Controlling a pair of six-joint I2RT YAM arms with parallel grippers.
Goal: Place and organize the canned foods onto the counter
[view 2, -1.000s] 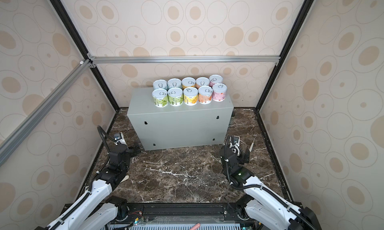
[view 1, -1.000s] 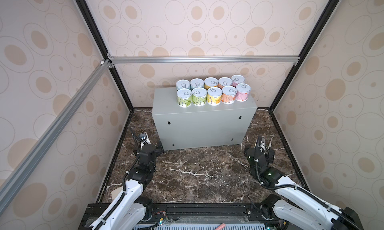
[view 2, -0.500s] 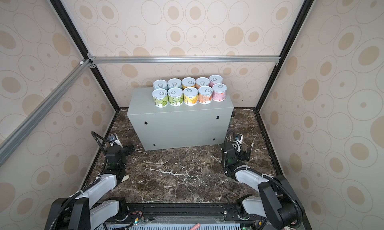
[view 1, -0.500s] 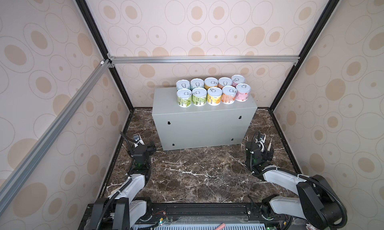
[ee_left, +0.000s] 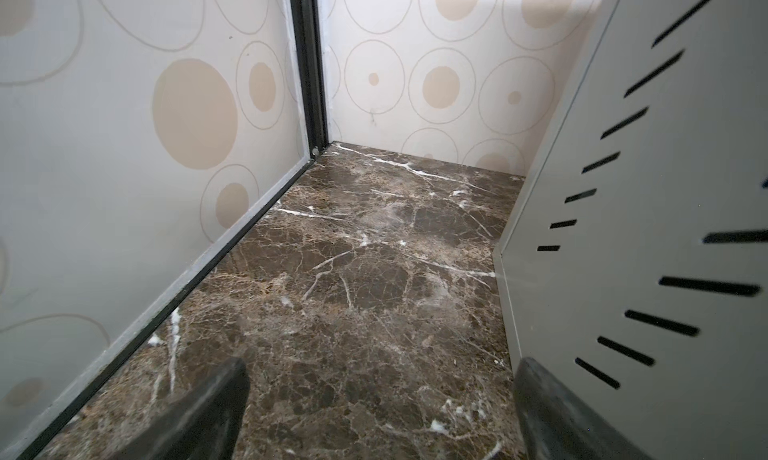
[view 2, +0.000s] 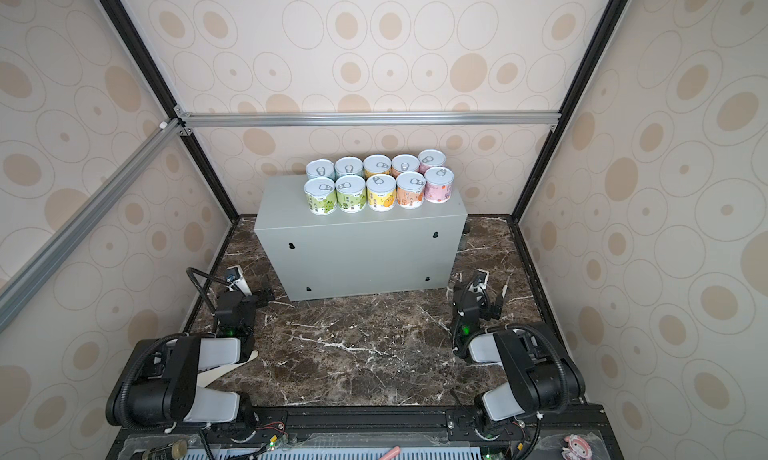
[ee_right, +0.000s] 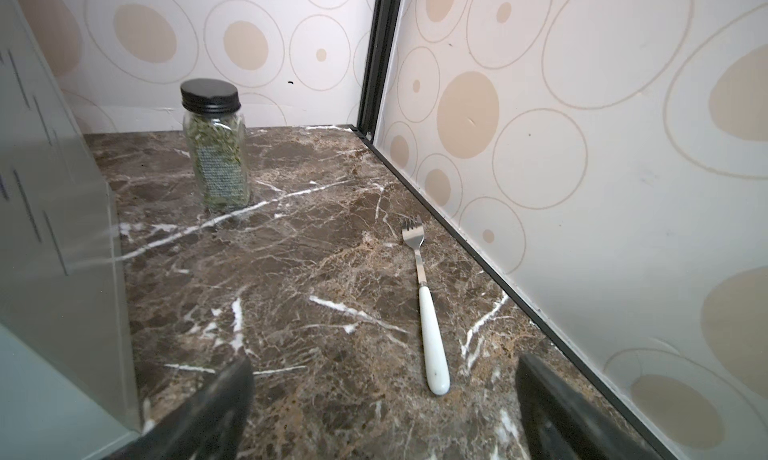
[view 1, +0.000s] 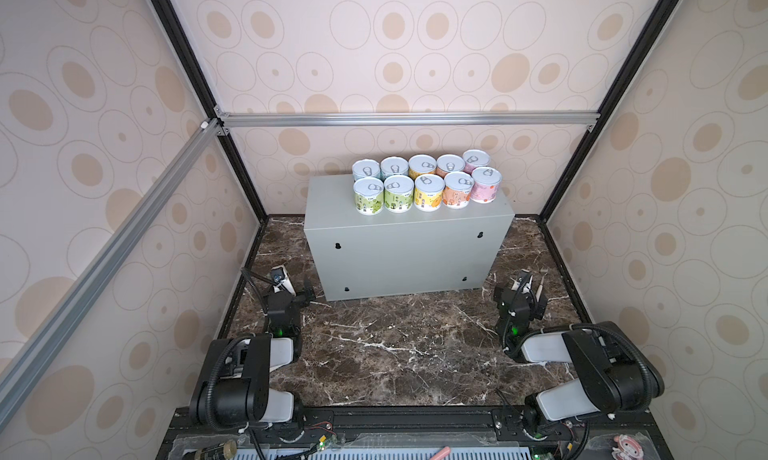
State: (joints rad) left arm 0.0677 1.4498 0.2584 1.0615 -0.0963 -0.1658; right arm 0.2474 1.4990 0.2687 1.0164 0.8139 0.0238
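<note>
Ten canned foods (view 1: 426, 183) stand upright in two close rows of five on the counter (view 1: 407, 262), along its back edge, nearer its right back corner. Both claws sit low over the marble surface (view 1: 395, 345) — left gripper (ee_left: 380, 377) beside the counter's left front corner, right gripper (ee_right: 384, 366) near its right front corner — each spread wide, holding nothing. A fork (ee_right: 424, 295) lies before the right one

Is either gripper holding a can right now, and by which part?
Nothing is held. The left gripper and right gripper both stand open and empty beside the counter; the ten cans sit on top of it.
</note>
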